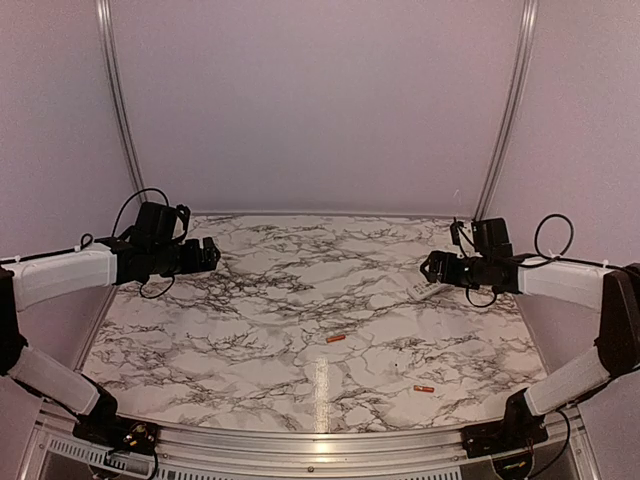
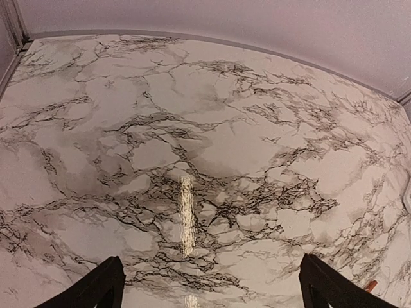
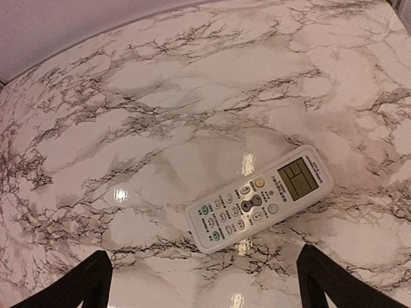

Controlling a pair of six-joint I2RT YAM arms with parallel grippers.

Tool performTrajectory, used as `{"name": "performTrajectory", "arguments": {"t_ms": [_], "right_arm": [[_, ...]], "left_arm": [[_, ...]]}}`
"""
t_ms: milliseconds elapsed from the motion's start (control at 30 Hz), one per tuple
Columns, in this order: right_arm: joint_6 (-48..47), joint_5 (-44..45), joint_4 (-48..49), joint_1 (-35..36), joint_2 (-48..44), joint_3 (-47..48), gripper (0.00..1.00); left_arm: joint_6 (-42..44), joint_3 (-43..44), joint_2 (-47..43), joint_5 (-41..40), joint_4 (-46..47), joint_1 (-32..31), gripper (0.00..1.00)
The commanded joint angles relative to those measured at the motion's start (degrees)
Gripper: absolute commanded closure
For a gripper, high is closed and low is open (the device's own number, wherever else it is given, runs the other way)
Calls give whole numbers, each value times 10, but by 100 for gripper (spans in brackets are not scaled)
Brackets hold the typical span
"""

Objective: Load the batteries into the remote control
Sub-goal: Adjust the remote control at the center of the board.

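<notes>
The remote control (image 3: pixel 260 199) lies buttons-up on the table (image 1: pixel 260 300), under my right gripper (image 3: pixel 204 279). One battery (image 1: pixel 335 339) and the other battery (image 1: pixel 423 388) lie nearer me. The right gripper and my left gripper (image 2: pixel 209 282) are spread wide, empty. I think I must flip the remote first.

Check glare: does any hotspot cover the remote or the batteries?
Top external: bright vertical streak on the marble-pattern tabletop, clear of both small orange-red cylindrical batteries. Left wrist: similar streak mid-table. Right wrist: small hotspots beside the slim white plastic remote control, none on its grey display.
</notes>
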Motion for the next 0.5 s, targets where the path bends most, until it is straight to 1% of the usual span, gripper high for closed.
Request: {"name": "performTrajectory", "arguments": {"t_ms": [0, 67, 167, 467], "right_arm": [[11, 55, -71, 8, 22, 28, 1], [20, 73, -88, 8, 40, 36, 1], [32, 76, -99, 5, 70, 47, 1], [67, 18, -72, -26, 139, 80, 1]], "left_arm": [[3, 18, 16, -24, -19, -11, 1], [1, 21, 20, -32, -20, -17, 1], [1, 26, 26, -43, -21, -24, 1], [2, 34, 32, -48, -17, -34, 1]]}}
